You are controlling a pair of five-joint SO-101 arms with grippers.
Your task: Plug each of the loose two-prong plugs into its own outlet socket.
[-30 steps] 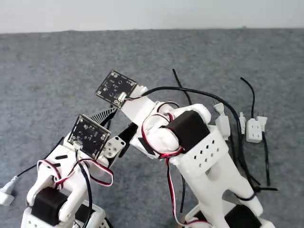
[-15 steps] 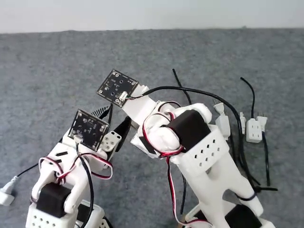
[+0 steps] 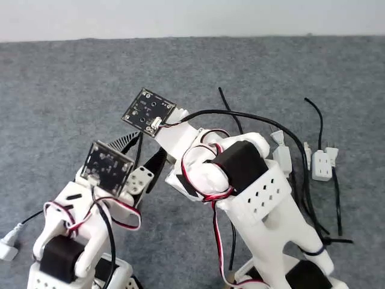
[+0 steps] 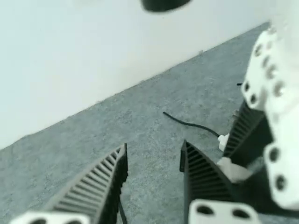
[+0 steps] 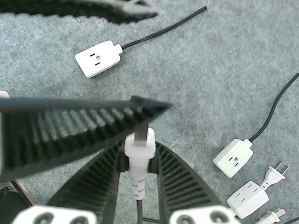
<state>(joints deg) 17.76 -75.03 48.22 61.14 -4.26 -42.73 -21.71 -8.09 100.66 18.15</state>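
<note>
Grey felt-like table cover [image 3: 72,90]: spreads under both arms and carries the cords and white fittings.
Right gripper [image 5: 138,156]: clenched on a white two-prong plug [image 5: 138,148], which sits between its black ribbed fingers [image 5: 180,179]. The prongs point away from the wrist and the black cord runs back between the fingers.
Held plug, place: up off the table, over bare grey cover, with sockets lying to either side of it.
Left gripper [image 4: 152,163]: released, its two black ribbed fingers [image 4: 100,184] spread apart with grey cover showing between them.
Where the arms meet: in the right wrist view one left finger lies across just in front of the held plug's prongs and hides their tips.
White single-outlet socket on a black cord [image 5: 98,58]: flat on the cover, face up, well apart from the held plug.
Second white socket on a black cord [image 5: 233,157]: on the other side of the held plug.
Third white socket block [image 5: 247,198]: just beside the second one.
Loose white plug with bare prongs [image 5: 275,173]: near those two sockets.
Writing: too small to make out on any fitting.
Dark square camera boards [image 3: 147,110]: one on each wrist, close together in the high view.
</note>
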